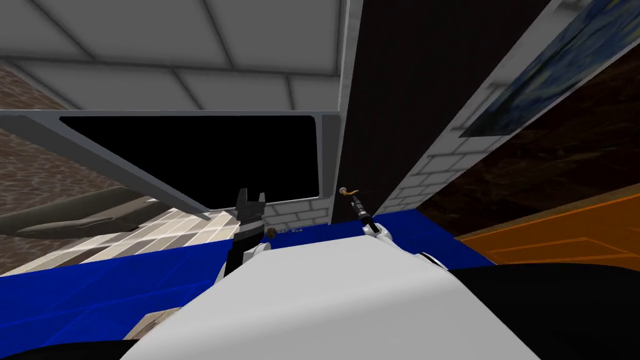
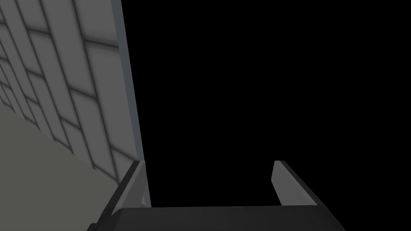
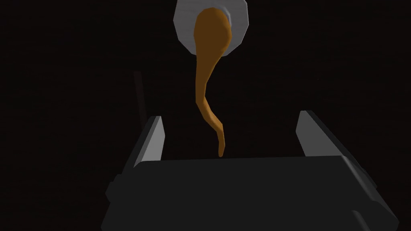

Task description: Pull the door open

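Handle (image 3: 206,80) on door (image 1: 387,94), tip between right tool (image 3: 230,116) fingers; left tool (image 1: 250,194) left of door.

white brick wall (image 1: 431,169) | framed painting (image 1: 550,69): on wall | blue floor (image 1: 94,287): at wall base | black area (image 1: 187,156): left of wall

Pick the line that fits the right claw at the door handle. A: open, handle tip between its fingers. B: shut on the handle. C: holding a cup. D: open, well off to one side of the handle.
A: the right claw stands open, and the tip of the brown handle lies between its fingers, touching neither.
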`<state>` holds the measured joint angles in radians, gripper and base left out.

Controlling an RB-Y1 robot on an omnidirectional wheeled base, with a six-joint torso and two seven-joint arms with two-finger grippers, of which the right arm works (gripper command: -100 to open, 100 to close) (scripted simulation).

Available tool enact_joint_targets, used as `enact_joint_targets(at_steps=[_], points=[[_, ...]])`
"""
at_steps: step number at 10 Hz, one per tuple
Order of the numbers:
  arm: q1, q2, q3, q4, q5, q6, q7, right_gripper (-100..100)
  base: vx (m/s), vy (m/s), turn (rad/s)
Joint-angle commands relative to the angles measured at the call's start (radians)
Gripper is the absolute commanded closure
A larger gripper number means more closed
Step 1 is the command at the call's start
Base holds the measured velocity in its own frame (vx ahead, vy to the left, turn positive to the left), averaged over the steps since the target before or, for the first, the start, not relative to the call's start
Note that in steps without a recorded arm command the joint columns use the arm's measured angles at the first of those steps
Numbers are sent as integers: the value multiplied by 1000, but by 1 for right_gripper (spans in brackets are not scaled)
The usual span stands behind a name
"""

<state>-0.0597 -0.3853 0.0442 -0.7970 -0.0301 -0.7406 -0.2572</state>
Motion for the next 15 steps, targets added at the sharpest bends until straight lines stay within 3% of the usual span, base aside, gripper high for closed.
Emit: enact_joint_targets(at_steps=[1, 9, 11, 12, 15], points=[[-9, 6, -38, 16, -16, 12, 22, -100, 12, -33, 327], [-58, 26, -196, 131, -86, 27, 107, -100, 14, -51, 290], [-58, 28, -197, 124, -86, 34, 109, -100, 7, -36, 78], [-58, 28, -197, 124, -86, 34, 109, 100, -1, 2, -18], [-58, 28, -197, 124, -86, 34, 109, 100, -2, 3, -6]])
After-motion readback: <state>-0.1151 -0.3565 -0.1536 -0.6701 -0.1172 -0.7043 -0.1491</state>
